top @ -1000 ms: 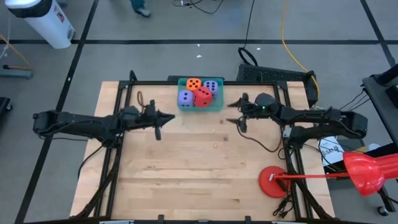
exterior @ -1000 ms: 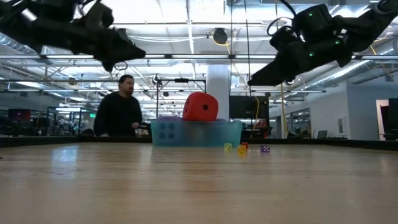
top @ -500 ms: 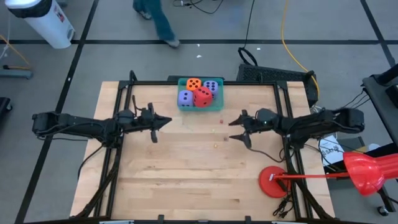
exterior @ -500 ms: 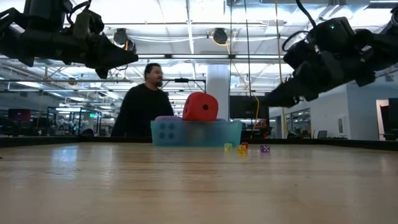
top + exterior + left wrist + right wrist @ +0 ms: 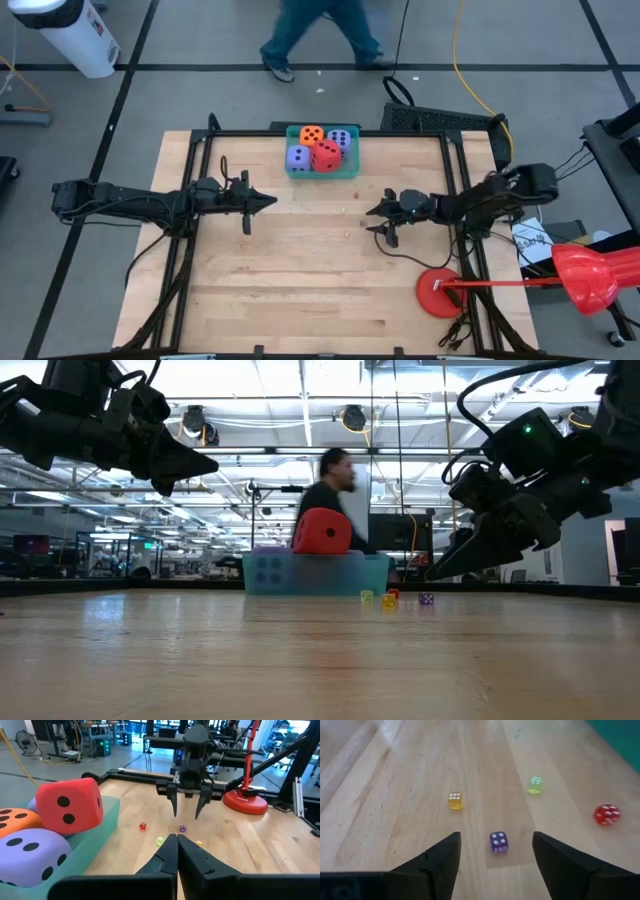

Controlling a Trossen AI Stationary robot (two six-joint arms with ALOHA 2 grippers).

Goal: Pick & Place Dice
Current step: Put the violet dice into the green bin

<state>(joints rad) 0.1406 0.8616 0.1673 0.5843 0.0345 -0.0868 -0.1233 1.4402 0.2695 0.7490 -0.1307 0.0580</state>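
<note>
A teal bin at the table's far edge holds big soft dice: one orange, two purple, and one red on top. Small dice lie on the wood: purple, yellow, green, red. My right gripper hangs open, low over the table, its fingers standing to either side of the small purple die without touching it. My left gripper is shut and empty, raised, left of the bin.
A red round base with a red pole stands at the near right corner. Black frame rails run along the table's sides. A person walks past beyond the far edge. Bare wood lies toward the near edge.
My right gripper has come down and toward the table's near edge, tipping further downward, and now hangs low over the small dice. My left gripper has sunk a little. A person has walked across behind the table.
</note>
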